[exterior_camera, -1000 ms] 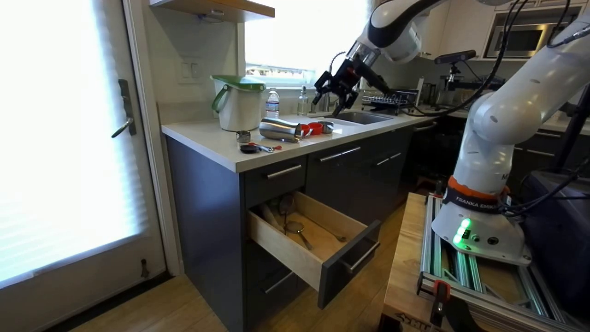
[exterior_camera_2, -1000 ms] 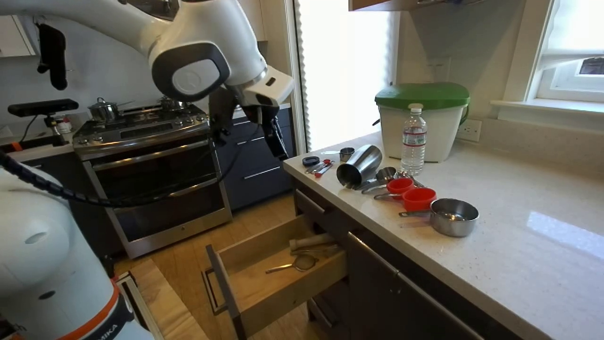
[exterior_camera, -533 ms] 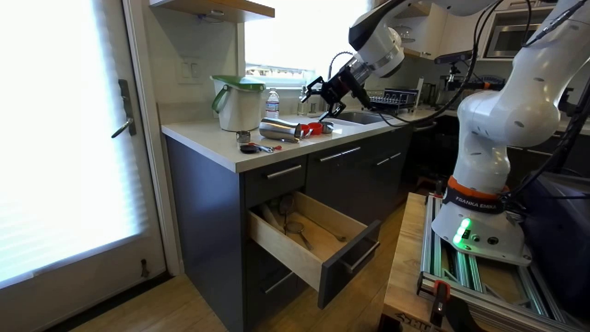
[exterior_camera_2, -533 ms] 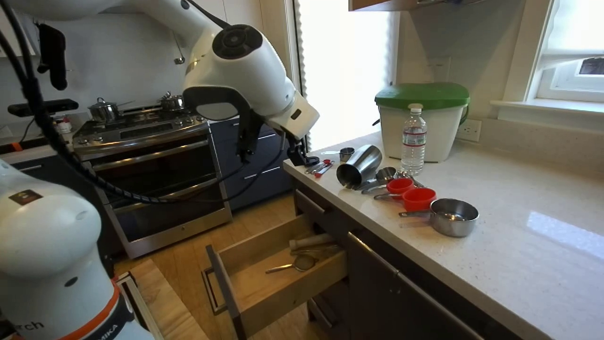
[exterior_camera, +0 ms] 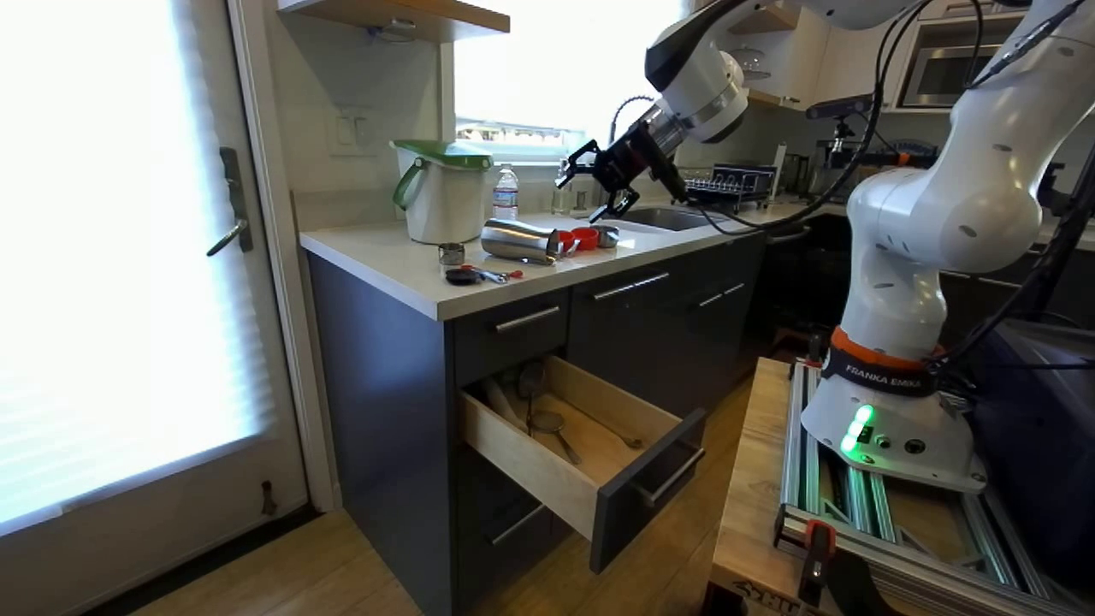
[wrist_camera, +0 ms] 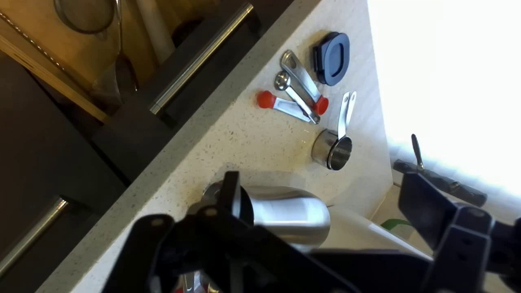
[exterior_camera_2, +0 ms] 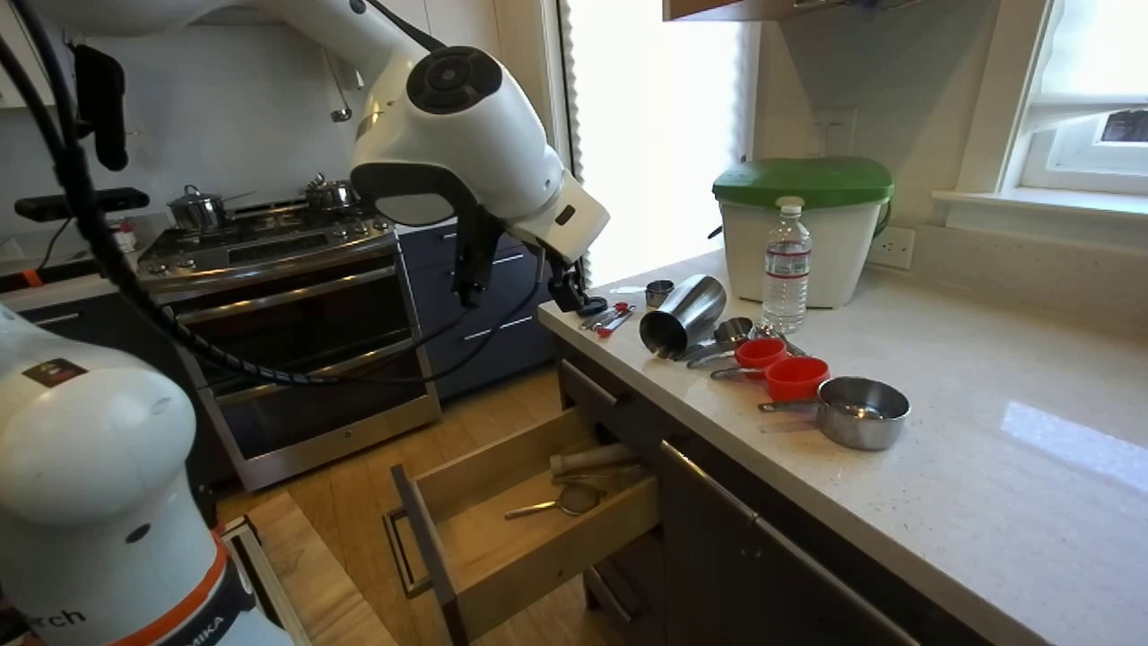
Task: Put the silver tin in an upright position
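I am wearing a glossy white Panda arm (exterior_camera: 949, 214) with black cables (exterior_camera_2: 83, 211), an orange ring (exterior_camera: 885, 352) above white "FRANKA EMIKA" lettering (exterior_camera: 883, 376), glowing green base lights (exterior_camera: 856, 429) and an angular black Robotiq gripper (exterior_camera: 577, 201).

Lit mostly by daylight, arriving past the end edge of the desk (exterior_camera: 389, 259) at the door (exterior_camera: 103, 214) and above the back edge at the window (exterior_camera: 565, 77); burnt to white in both. Dims below the front edge, over the cupboards (exterior_camera_2: 708, 556) and deep in the drawer (exterior_camera: 535, 470). Mirrors brightness in a pale patch (exterior_camera_2: 1076, 444) well in from the front edge, and along the tin (wrist_camera: 297, 211). Casts a soft shadow beside the tin, toward the front corner. Glows green at the lamps (exterior_camera: 857, 429). Blown out beyond the end edge in the wrist view; soft and near-black over the spread jaws. Skewed and leaning at the door in an exterior view.
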{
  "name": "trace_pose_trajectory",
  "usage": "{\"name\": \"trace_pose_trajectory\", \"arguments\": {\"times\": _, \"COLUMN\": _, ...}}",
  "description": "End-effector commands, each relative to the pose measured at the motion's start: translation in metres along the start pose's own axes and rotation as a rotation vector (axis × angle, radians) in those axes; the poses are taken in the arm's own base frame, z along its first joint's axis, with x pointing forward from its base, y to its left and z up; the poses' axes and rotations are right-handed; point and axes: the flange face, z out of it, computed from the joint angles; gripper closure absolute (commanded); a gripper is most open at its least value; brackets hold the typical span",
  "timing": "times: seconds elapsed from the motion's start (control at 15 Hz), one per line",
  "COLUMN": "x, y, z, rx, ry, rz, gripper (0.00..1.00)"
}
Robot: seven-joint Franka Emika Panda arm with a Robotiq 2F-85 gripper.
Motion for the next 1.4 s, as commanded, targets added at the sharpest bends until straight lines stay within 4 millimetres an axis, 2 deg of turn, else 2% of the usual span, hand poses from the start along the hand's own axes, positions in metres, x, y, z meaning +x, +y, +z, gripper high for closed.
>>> {"name": "trace_pose_trajectory", "arguments": {"times": 0.0, "x": 0.011, "y": 0.003, "z": 0.000, "rx": 0.023, "ry": 0.035, "rz": 0.032, "gripper": 0.00}}
{"name": "trace_pose_trajectory", "arguments": {"times": 0.33, "x": 0.035, "y": 0.022, "z": 0.002, "rx": 0.083, "ry": 0.094, "rz": 0.138, "gripper": 0.00}}
{"name": "trace_pose_trajectory", "arguments": {"times": 0.6, "x": 0.049, "y": 0.028, "z": 0.009, "rx": 0.170, "ry": 0.112, "rz": 0.185, "gripper": 0.00}}
{"name": "trace_pose_trajectory", "arguments": {"times": 0.93, "x": 0.055, "y": 0.043, "z": 0.036, "rx": 0.229, "ry": 0.134, "rz": 0.213, "gripper": 0.00}}
{"name": "trace_pose_trajectory", "arguments": {"times": 1.33, "x": 0.049, "y": 0.065, "z": 0.076, "rx": 0.257, "ry": 0.125, "rz": 0.241, "gripper": 0.00}}
